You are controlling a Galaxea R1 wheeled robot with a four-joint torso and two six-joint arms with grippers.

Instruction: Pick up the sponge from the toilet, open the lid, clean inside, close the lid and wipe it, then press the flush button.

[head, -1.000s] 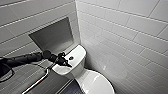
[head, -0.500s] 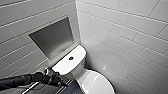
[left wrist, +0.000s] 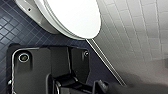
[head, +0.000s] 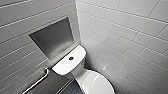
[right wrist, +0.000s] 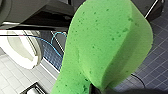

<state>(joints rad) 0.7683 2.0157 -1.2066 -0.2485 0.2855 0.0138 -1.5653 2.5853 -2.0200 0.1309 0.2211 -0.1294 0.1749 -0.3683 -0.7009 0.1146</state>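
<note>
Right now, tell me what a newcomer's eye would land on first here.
The bright green sponge jumps out first, looming close before the right wrist camera above dark floor tiles. Next comes the glossy white toilet in the corner of the tiled walls, lid down, with its small dark flush button mid-tank.

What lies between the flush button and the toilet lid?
Only bare white tank top, seen in the head view: nothing rests between the flush button and the lid.
</note>
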